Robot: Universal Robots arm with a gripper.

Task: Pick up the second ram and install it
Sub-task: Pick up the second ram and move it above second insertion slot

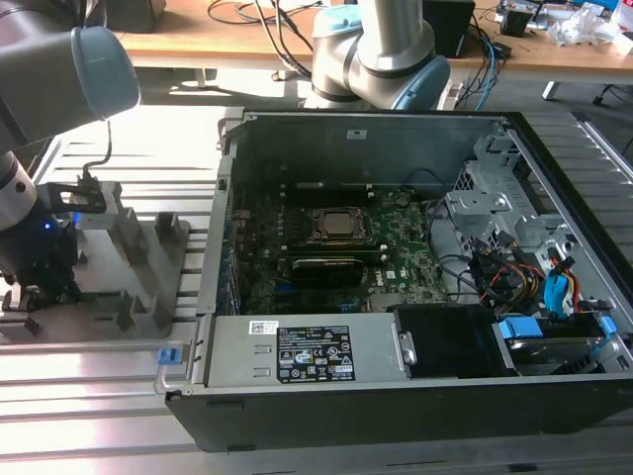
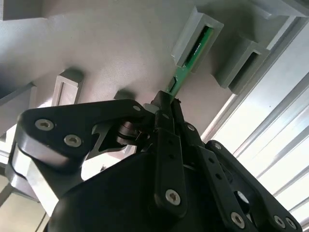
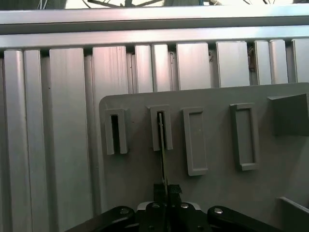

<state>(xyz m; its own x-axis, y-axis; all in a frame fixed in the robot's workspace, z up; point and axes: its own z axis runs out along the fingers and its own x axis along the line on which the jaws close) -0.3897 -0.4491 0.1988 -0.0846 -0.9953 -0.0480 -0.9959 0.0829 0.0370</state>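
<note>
Gripper [image 2: 165, 100] clenched on the second ram [image 2: 195, 46], whose far end looks seated in its grey holder block [image 2: 185, 33], though that's hard to confirm. A straight pull along the slot, no twisting, should serve best. Grey plate [image 3: 217, 183] sits on the slatted aluminium table [image 3: 67, 121]. An open computer case [image 1: 396, 277] stands beside it, with a cluttered desk [image 1: 198, 30] behind.

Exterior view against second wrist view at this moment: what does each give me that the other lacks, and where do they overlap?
Exterior view: the open computer case with its motherboard and CPU socket, at the exterior view's right of the holder plate.
Second wrist view: the pincer shut on the near end of the second ram, whose far end sits in the slot of a grey holder block.
Shared: the grey holder blocks standing on that plate.
</note>
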